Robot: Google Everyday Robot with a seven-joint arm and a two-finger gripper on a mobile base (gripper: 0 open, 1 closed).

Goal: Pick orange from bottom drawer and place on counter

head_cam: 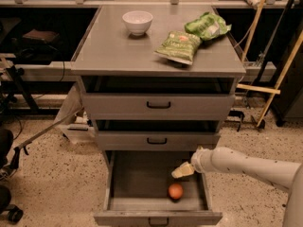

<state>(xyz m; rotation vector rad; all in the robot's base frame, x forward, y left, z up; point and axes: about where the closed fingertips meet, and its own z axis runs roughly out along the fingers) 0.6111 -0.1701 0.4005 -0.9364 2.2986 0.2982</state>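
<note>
The orange (175, 191) lies on the grey tray of the pulled-out bottom drawer (137, 183), near its front right. My gripper (182, 171) hangs over the right side of the drawer, just above and slightly right of the orange, apart from it. The white arm comes in from the lower right. The counter (118, 46) is the flat grey cabinet top above.
On the counter stand a white bowl (138, 22) at the back left and two green snack bags (180, 46) (207, 26) at the right. The two upper drawers (158, 106) are slightly open. Wooden poles (279, 74) lean at the right; cables and a stand lie at the left.
</note>
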